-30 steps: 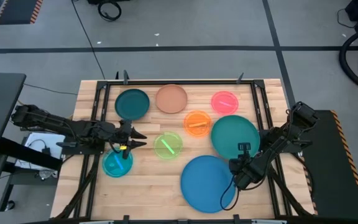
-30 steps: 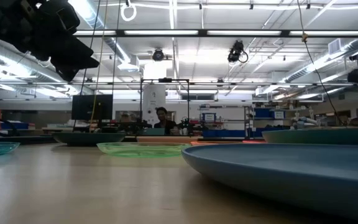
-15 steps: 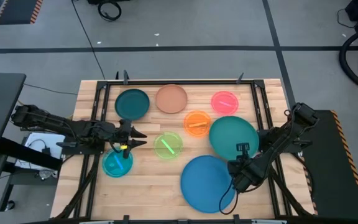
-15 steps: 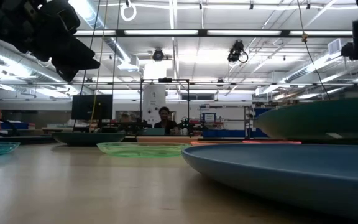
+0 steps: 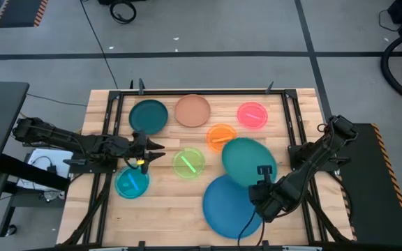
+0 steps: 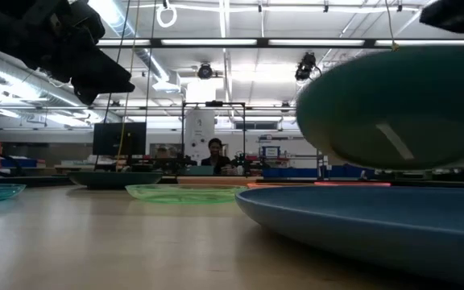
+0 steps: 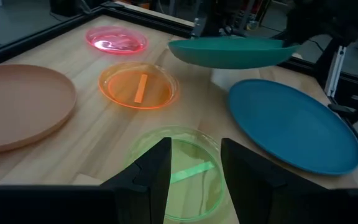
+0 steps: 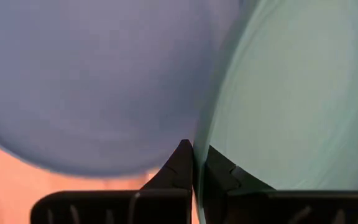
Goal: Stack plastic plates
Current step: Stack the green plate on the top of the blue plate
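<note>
The large round teal plastic plate is off the wooden counter, raised and tilted, with its near edge overlapping the far edge of the large round blue plastic plate, which lies flat at the counter's front right. The right gripper holds the teal plate by its rim; the right wrist view shows its fingers closed together on that rim, with the blue plate beneath. In the low view the teal plate hangs clear above the blue plate. Just beside the teal plate's far edge lies the small translucent orange plate, with the small translucent pink plate beyond it near the far right corner. The medium tan-brown plate and the medium dark teal plate sit side by side along the far edge. The small translucent lime-green plate rests near the middle of the counter, and the small translucent cyan plate lies at the front left. The left gripper hovers between the cyan and lime-green plates, its fingers apart and holding nothing; the left wrist view shows the lime-green plate directly ahead of them.
</note>
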{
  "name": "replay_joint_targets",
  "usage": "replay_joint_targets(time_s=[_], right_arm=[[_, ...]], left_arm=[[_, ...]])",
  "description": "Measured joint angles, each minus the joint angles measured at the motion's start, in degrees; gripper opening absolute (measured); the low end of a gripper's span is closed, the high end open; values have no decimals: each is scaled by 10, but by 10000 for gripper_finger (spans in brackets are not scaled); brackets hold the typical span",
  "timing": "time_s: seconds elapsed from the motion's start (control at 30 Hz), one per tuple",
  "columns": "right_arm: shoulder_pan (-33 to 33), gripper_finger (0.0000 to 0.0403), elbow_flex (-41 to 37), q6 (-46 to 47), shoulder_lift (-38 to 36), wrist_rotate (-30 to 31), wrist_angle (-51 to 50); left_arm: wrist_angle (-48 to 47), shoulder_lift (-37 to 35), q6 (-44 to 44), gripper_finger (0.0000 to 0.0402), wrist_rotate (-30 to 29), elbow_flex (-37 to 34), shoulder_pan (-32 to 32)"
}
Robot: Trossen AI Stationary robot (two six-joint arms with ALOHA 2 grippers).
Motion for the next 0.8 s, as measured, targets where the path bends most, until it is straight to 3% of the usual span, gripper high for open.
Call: replay_joint_targets(time_s=[0.2,0.67,0.8], right_arm=[[-3,13,53,-39,47,12,-1],[4,17,306,-116,245,10,-102],[11,17,367,-117,282,3,-129]], left_arm=[[0,0,0,146,0,0,0],[13,0,-31,146,1,0,0],[7,0,-81,146,57,0,-10]])
